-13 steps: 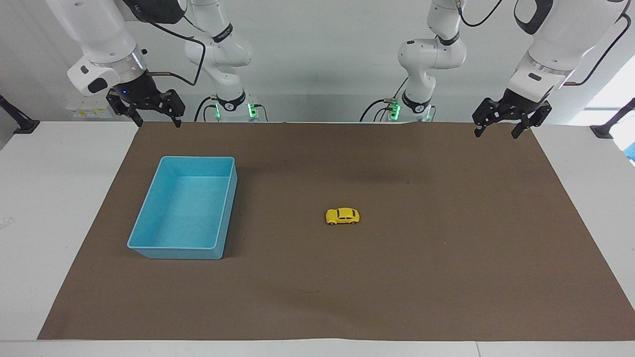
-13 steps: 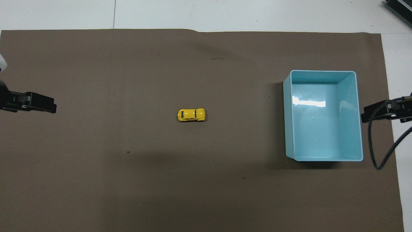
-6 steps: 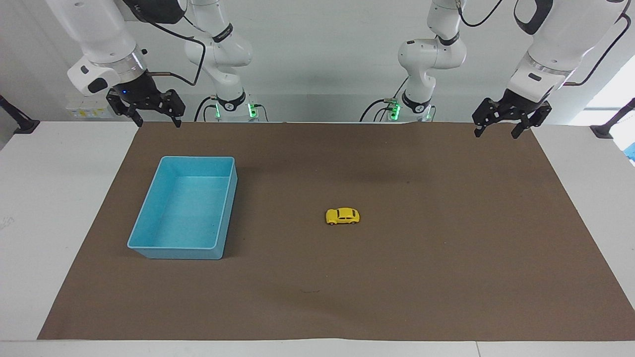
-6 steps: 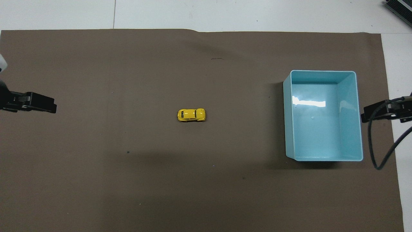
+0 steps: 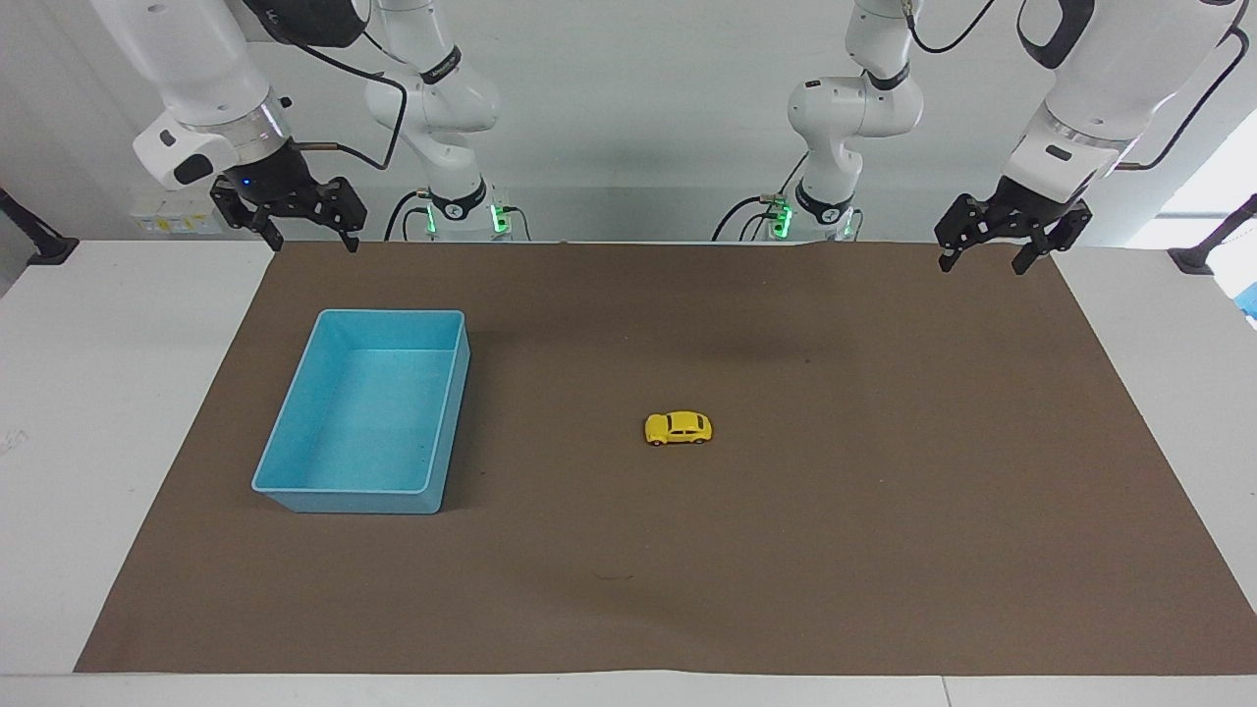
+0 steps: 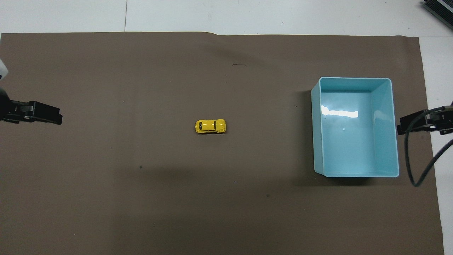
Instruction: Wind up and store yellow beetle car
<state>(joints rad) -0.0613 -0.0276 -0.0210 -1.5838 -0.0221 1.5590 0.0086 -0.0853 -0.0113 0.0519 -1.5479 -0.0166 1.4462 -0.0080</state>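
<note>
The yellow beetle car (image 5: 678,429) stands on its wheels near the middle of the brown mat; it also shows in the overhead view (image 6: 210,126). The empty blue bin (image 5: 295,462) sits toward the right arm's end of the table, seen from above too (image 6: 385,124). My left gripper (image 5: 985,257) hangs open and empty, raised over the mat's left end in the overhead view. My right gripper (image 5: 309,239) hangs open and empty over the mat's right end in that view, level with the bin. Both are far from the car. In the overhead view only their tips show, left (image 6: 53,118) and right (image 6: 403,127).
The brown mat (image 5: 884,550) covers most of the white table (image 5: 88,393). A black cable (image 6: 412,163) loops down from the right arm beside the bin.
</note>
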